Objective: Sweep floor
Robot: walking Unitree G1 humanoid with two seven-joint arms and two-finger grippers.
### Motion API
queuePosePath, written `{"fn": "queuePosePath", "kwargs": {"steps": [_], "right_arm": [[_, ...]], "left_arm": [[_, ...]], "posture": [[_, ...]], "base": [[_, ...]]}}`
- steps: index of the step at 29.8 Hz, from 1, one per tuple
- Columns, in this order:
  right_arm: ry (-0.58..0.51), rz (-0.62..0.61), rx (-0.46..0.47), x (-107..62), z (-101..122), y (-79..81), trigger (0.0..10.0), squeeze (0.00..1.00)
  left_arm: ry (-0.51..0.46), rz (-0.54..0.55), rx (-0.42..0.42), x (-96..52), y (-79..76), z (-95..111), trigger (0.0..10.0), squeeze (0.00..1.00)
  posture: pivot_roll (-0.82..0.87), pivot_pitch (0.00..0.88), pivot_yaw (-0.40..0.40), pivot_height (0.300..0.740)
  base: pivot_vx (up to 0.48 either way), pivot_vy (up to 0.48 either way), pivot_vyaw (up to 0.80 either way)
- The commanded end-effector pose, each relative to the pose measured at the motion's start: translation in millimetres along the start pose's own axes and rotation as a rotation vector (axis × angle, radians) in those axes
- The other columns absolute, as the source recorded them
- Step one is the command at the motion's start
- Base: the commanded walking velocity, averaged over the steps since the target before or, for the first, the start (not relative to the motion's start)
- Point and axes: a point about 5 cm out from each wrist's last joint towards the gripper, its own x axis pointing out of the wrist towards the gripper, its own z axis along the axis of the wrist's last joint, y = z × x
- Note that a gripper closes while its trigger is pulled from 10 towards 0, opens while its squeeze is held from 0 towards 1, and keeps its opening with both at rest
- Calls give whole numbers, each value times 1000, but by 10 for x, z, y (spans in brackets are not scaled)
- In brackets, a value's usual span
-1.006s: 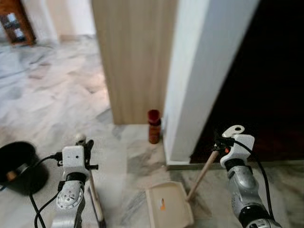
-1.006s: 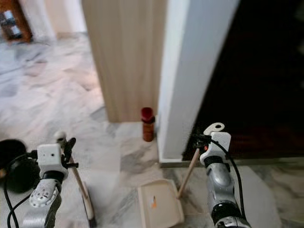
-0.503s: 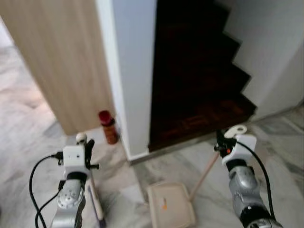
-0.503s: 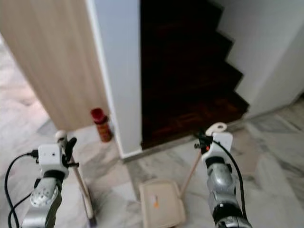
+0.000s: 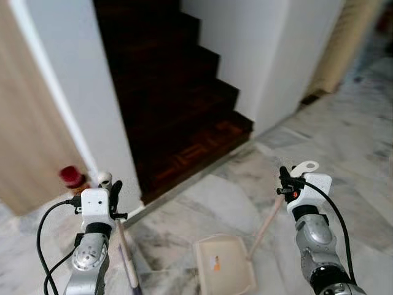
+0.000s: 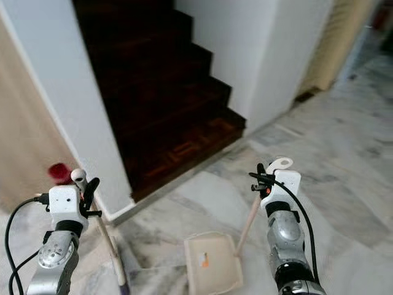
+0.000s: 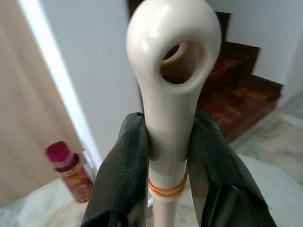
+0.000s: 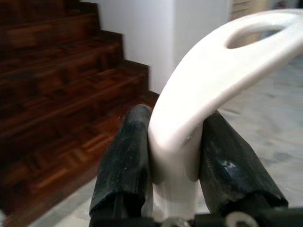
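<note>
Wrist views: left gripper (image 7: 166, 142) clamps the broom (image 7: 168, 94); right gripper (image 8: 175, 156) clamps the dustpan (image 5: 224, 270) handle. Stairs (image 5: 178, 117) ahead probably risk snagging it.

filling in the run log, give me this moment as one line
task: sweep floor | left claw: shut on broom handle | right claw: shut on dustpan handle | dustpan: on marble floor | ahead: dark wooden stairs

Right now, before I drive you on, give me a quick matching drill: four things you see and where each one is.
1. broom
2. dustpan
3. red-capped can
4. stairs

a. on the floor by the wall corner
b. dark wood, straight ahead
c. handle in the left tool
d. handle in the right tool

Pairs: 1-c, 2-d, 3-a, 4-b
</note>
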Motion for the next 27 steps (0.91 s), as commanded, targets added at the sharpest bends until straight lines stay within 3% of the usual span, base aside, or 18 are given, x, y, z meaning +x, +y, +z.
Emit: {"fn": "queuePosePath", "kwargs": {"steps": [1,7,27], "right_arm": [[-36,2,6,24,61,14,10000,0],[-36,-3,10,21,57,15,10000,0],[-42,-14,10,34,74,6,10000,0]], "left_arm": [[-26,-7,19,17,12,46,10000,0],[-26,-11,20,29,12,51,10000,0],[-31,1,10,37,18,60,10000,0]], "posture": [[-40,0,26,740],[-42,0,27,740],[-36,0,21,740]], "base": [[0,-480,-788],[0,0,-788],[0,-256,-788]]}}
